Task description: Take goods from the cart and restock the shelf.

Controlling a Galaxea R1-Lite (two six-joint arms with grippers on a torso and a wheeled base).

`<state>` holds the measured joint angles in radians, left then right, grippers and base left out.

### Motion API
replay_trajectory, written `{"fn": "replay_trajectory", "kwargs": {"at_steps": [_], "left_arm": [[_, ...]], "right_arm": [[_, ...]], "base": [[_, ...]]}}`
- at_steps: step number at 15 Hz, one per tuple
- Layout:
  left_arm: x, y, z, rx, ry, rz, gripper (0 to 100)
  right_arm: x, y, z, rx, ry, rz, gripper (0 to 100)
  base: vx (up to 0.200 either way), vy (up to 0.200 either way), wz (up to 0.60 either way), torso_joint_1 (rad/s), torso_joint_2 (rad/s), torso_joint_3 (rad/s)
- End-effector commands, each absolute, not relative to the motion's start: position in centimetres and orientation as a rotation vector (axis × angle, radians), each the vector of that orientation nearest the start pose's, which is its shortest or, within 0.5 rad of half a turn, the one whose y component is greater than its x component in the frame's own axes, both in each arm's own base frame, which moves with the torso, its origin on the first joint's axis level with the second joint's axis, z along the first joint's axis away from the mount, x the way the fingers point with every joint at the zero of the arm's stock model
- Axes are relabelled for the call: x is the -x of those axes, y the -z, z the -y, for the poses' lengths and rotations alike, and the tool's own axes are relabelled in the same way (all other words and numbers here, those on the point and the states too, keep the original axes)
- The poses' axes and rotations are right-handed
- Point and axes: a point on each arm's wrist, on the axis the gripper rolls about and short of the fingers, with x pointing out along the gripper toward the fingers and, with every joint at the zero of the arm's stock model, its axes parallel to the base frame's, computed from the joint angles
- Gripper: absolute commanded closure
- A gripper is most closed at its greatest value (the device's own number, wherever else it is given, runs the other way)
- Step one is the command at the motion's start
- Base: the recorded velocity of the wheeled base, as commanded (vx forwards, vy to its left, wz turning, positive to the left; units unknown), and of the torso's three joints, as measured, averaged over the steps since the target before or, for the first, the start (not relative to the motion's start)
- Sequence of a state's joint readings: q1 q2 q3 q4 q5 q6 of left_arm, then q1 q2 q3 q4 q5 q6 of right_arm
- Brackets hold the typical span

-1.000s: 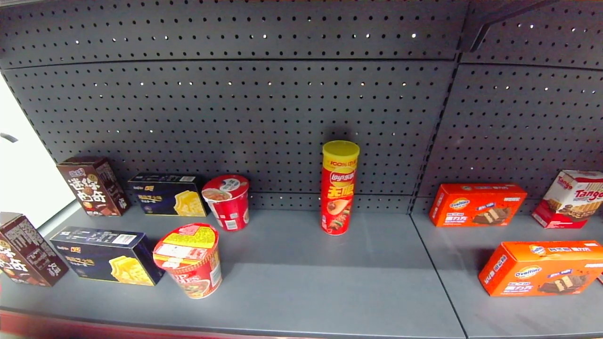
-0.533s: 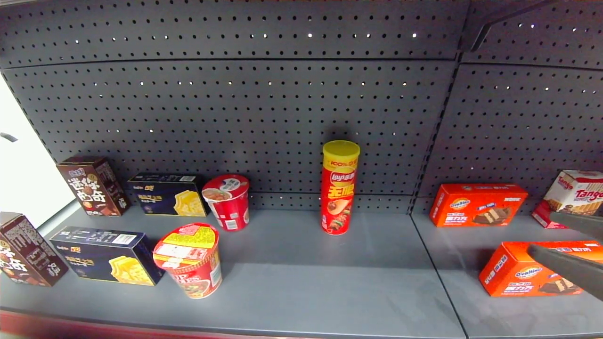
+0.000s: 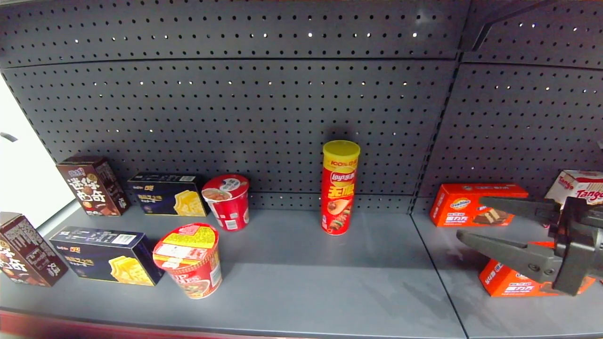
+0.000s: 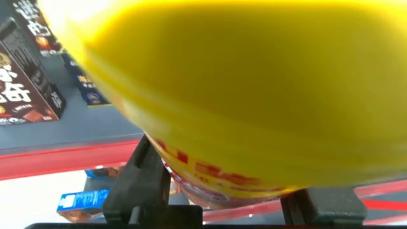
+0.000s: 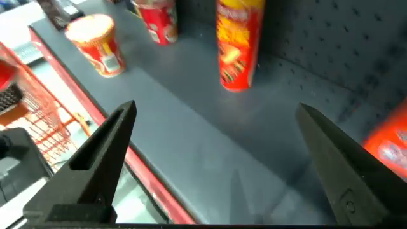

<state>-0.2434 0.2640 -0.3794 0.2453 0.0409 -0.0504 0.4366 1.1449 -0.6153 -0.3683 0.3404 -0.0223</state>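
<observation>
Left wrist view: the left hand (image 4: pixel 222 200) is clamped on the held can (image 4: pixel 241 83), with a dark finger on each side of its red body. The can's broad yellow lid is close against the lens, so its long axis appears to run toward the camera. It sits out in front of the red front lip of the shelf (image 3: pixel 301 282).

The standing can (image 3: pixel 339 188), in the same colours, is upright against the back panel. To its right, over an orange box (image 3: pixel 509 282), the right hand (image 3: pixel 469 218) is empty, fingers spread, tips toward that can.

Judgement: the left arm carries the stock. The bare deck before the standing can is the likely slot.
</observation>
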Motion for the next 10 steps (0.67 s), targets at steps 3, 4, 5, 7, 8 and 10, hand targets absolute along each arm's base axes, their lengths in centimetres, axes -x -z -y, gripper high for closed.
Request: {"fn": "replay_trajectory", "kwargs": {"at_steps": [3,4,5,7,8,10], "left_arm": [[2.4,-15.8,-0.7,0.023,0.219,-0.183,100],[2.2,-15.8,-0.7,0.021,0.220,-0.191,100],[2.2,-15.9,-0.7,0.021,0.220,-0.191,100],[2.2,-15.9,-0.7,0.020,0.231,-0.191,100],[2.2,-15.9,-0.7,0.021,0.238,-0.191,100],[2.2,-15.9,-0.8,0.022,0.250,-0.190,100]], "right_arm": [[-17.8,-22.4,-8.6,0.078,-0.795,-0.184,0],[-18.2,-22.2,-8.7,0.090,-0.818,-0.186,0],[-18.9,-22.3,-8.6,0.100,-0.841,-0.170,0],[-20.6,-22.4,-8.7,0.112,-0.870,-0.140,0],[-21.4,-22.4,-8.9,0.113,-0.867,-0.141,0],[-22.7,-22.3,-9.3,0.117,-0.901,-0.125,0]], "base": [[0.000,0.000,0.00,0.000,0.00,0.000],[0.000,0.000,0.00,0.000,0.00,0.000],[0.000,0.000,0.00,0.000,0.00,0.000],[0.000,0.000,0.00,0.000,0.00,0.000],[0.000,0.000,0.00,0.000,0.00,0.000],[0.000,0.000,0.00,0.000,0.00,0.000]]}}
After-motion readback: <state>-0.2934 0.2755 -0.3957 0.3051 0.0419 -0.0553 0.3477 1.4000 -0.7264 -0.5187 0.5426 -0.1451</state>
